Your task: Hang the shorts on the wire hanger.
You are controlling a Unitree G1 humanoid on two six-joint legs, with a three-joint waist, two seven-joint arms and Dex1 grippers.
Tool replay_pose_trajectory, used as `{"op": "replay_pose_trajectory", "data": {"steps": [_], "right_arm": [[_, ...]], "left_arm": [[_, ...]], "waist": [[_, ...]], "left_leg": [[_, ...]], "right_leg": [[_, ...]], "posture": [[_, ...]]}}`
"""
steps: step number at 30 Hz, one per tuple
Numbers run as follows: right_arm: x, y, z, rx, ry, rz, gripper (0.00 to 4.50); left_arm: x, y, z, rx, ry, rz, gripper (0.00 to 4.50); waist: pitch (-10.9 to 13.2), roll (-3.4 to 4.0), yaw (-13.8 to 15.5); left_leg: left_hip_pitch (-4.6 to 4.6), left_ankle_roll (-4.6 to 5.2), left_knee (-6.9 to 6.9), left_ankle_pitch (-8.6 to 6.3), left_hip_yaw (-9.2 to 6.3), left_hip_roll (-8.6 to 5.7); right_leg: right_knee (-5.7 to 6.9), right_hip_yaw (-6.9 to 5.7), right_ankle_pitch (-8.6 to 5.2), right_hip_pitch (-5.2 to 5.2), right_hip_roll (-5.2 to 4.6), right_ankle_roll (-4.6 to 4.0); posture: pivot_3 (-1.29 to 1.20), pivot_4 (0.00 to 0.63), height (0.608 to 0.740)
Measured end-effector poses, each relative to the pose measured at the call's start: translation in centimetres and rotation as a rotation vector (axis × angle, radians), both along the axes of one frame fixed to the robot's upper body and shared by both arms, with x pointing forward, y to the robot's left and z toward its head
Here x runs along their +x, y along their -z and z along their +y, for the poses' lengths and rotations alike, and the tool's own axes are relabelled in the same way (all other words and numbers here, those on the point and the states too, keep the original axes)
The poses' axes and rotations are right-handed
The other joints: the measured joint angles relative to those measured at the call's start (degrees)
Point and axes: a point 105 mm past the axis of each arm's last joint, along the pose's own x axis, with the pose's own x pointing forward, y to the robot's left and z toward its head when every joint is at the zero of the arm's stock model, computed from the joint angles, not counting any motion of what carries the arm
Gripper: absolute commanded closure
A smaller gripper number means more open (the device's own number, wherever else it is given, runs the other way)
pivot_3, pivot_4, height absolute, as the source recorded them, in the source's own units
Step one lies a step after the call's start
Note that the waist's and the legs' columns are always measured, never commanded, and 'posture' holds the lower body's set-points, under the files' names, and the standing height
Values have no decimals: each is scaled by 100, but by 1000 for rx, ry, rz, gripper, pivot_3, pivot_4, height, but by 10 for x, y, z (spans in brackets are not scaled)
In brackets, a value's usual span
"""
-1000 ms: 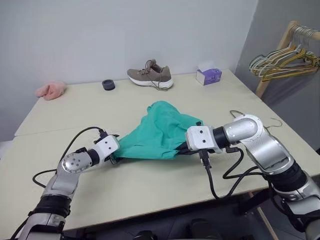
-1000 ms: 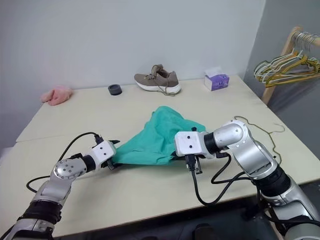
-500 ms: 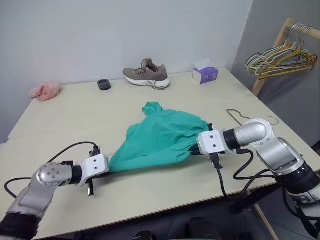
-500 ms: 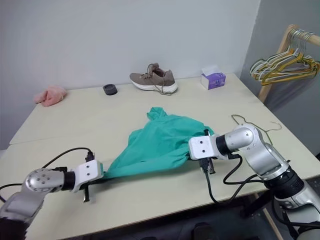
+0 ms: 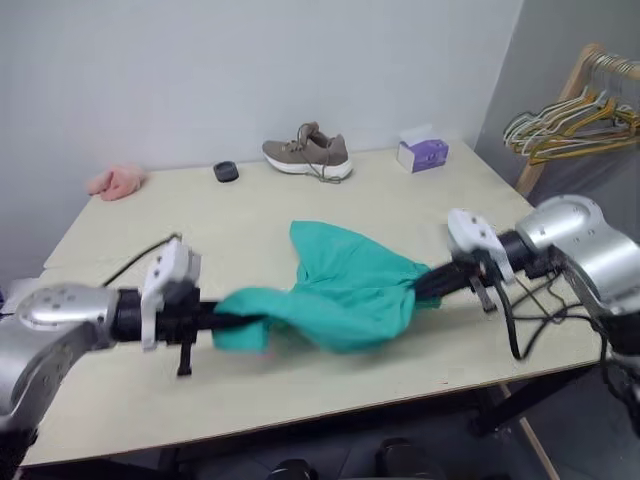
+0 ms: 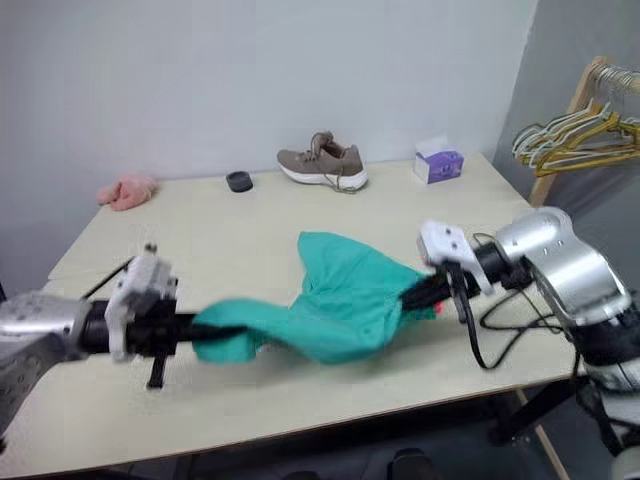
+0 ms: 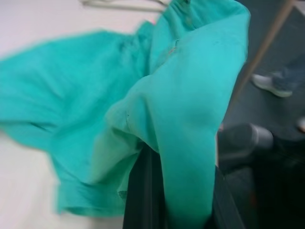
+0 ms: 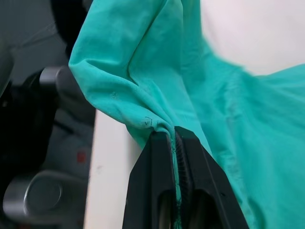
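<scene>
The teal-green shorts hang stretched between my two grippers, lifted off the table with the middle sagging toward it. My left gripper is shut on one bunched end, seen close up in the left wrist view. At the other end my right gripper is shut on a fold of the cloth. The wire hanger lies on the table under and behind my right arm, mostly hidden.
At the back of the table are a brown shoe, a purple tissue box, a small black ring and a pink fluffy item. A wooden rack with several hangers stands beyond the right edge.
My left gripper shut on the shorts' end, pulled it out to the left, then rose. My left arm lifted, so the shorts came up off the table, stretched between them.
</scene>
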Motion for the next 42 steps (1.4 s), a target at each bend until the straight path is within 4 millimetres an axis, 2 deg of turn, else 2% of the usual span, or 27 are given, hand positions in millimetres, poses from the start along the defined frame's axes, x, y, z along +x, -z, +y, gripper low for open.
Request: {"op": "replay_pose_trajectory", "data": {"steps": [1,3,4,6,7,9,11,12,15,16,18,20,22,23,25,26,27,29,30,32,33,35,36,40,42], "right_arm": [[21,-4,4,12,63,-24,4500],[71,-11,6,-13,222,-121,4500],[89,-16,11,-44,266,-205,4500],[116,-29,20,-104,339,-384,4500],[124,-39,25,-122,362,-468,4500],[140,-72,39,-135,432,-698,4500],[143,-118,55,-121,457,-953,4500],[140,-149,63,-95,466,-1104,4500],[116,-223,80,35,457,-1443,4500],[108,-239,81,69,449,-1524,4500],[95,-256,81,142,421,-1636,4500],[91,-249,80,180,370,-1675,4500],[97,-210,80,183,290,-1624,4500],[103,-184,80,166,258,-1566,4500],[111,-113,79,110,176,-1401,4500],[111,-87,78,96,144,-1338,4500],[109,-56,77,77,107,-1264,4500],[98,-11,76,63,24,-1163,4500],[93,3,74,54,-4,-1128,4500],[75,35,77,60,-108,-1046,4500],[67,49,77,56,-149,-1008,4500],[47,72,79,68,-242,-931,4500],[38,83,75,63,-279,-887,4500],[9,104,55,11,-404,-739,4500],[-5,108,42,-25,-455,-667,4500]], "left_arm": [[20,-3,0,-5,-46,-41,4454],[77,-11,6,-5,-185,-127,4454],[102,-18,12,14,-267,-174,4454],[146,-37,25,57,-436,-267,4454],[159,-50,31,83,-501,-318,4454],[184,-88,45,142,-676,-452,4454],[190,-138,54,167,-801,-611,4454],[187,-173,58,183,-859,-725,4454],[156,-265,67,275,-939,-1085,4454],[143,-290,66,320,-942,-1201,4454],[117,-326,60,471,-902,-1428,4454],[104,-332,55,630,-820,-1558,4454],[106,-313,57,780,-711,-1571,4454],[111,-295,61,832,-659,-1530,4454],[128,-231,77,912,-540,-1329,4454],[131,-200,84,915,-497,-1222,4454],[133,-157,93,911,-447,-1064,4454],[115,-73,104,847,-368,-762,4454],[105,-45,103,819,-339,-652,4454],[63,20,102,741,-282,-367,4454],[46,39,98,712,-261,-265,4454],[8,63,93,672,-226,-103,4454],[-8,68,90,664,-203,-43,4454],[-51,69,84,649,-138,93,4454],[-70,74,74,629,-72,156,4454]], "waist": [[5,-9,-17],[6,-26,-51],[4,-35,-78],[-6,-51,-130],[-13,-58,-169],[-17,-65,-298],[-22,-71,-406],[-22,-71,-475],[-23,-71,-657],[-23,-71,-674],[-25,-68,-684],[-31,-62,-663],[-35,-61,-630],[-35,-56,-618],[-31,-45,-601],[-22,-40,-602],[-16,-40,-611],[-20,-33,-676],[-23,-34,-676],[-31,-46,-722],[-33,-52,-709],[-38,-61,-685],[-39,-63,-644],[-43,-55,-462],[-38,-47,-343]], "left_leg": [[5,0,-2,1,6,-1],[7,2,3,22,3,-3],[-13,-2,-2,33,-6,-3],[-62,-15,1,39,-10,-7],[-120,-40,0,54,-9,-13],[-250,-57,8,64,-8,-15],[-383,-59,23,65,4,-15],[-435,-60,7,65,9,-14],[-501,-58,-6,65,25,-11],[-495,-56,-9,64,28,-15],[-483,-37,-15,52,35,-20],[-472,-33,-25,50,47,-25],[-448,-32,-40,45,61,-32],[-428,-27,-54,47,63,-40],[-350,15,-19,44,69,-50],[-298,27,-16,47,72,-56],[-259,32,1,51,77,-59],[-189,39,-8,58,87,-47],[-182,39,6,58,82,-37],[-188,35,3,59,77,-11],[-194,32,3,58,61,-7],[-204,26,-4,55,50,5],[-201,25,-3,54,47,5],[-180,25,2,53,47,0],[-120,26,-5,50,32,8]], "right_leg": [[-1,-3,1,9,1,-2],[-1,0,40,0,12,16],[-10,4,50,-18,28,20],[-6,14,73,-77,7,-3],[0,17,79,-138,-2,-6],[5,37,85,-269,-15,-8],[11,51,85,-407,-19,-9],[20,56,85,-469,-19,-9],[8,103,82,-552,-10,-4],[6,119,79,-554,-10,1],[5,143,70,-556,-8,15],[4,160,67,-555,-8,20],[8,172,67,-546,-13,20],[24,177,74,-531,-16,21],[71,178,84,-443,-13,32],[84,175,87,-401,-12,38],[108,172,87,-366,-10,43],[104,184,93,-310,-3,51],[111,183,99,-299,4,43],[106,194,116,-311,24,17],[106,186,114,-313,30,13],[101,180,110,-325,40,4],[101,176,109,-320,41,1],[83,169,107,-278,40,1],[22,151,96,-192,50,20]], "posture": [[-168,0,740],[-166,0,740],[-169,0,740],[-171,0,740],[-172,0,740],[-172,0,740],[-167,0,740],[-167,0,740],[-163,0,740],[-152,0,740],[-139,0,740],[-136,0,740],[-129,0,740],[-128,0,740],[-128,0,740],[-130,0,740],[-130,0,740],[-129,0,740],[-130,0,740],[-129,0,740],[-129,0,740],[-128,0,740],[-128,0,740],[-135,0,740],[-140,0,740]]}}
